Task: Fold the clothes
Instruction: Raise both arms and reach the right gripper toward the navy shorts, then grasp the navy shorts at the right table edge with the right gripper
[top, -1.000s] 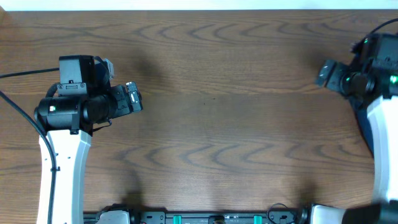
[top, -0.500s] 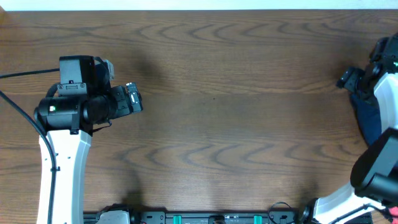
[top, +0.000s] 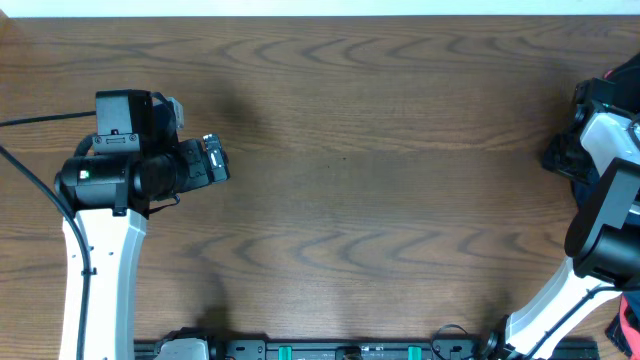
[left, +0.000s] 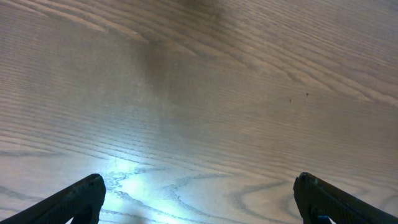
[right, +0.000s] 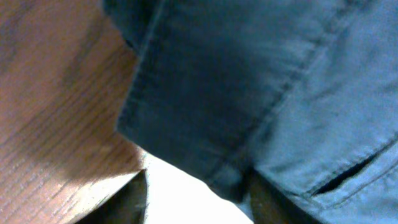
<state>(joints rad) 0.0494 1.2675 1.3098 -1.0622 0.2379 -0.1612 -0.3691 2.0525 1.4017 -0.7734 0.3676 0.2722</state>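
**Right arm has drawn in to the tabletop (top: 340, 150) edge**

Its claw (right: 196, 186) sits close over the navy shorts (right: 205, 81) at the far right edge. A hem corner lies between its fingers, but whether they grip it cannot be told. Left claw (left: 198, 186) hangs spread wide, empty.

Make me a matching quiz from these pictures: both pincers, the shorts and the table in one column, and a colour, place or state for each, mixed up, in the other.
Column one:
1. left pincer
2. right pincer
3. shorts
4. table

Column two:
A. dark blue
B. brown wood grain
C. wide open over bare wood
D. at a stitched hem, far right side

Pairs: 1-C, 2-D, 3-A, 4-B
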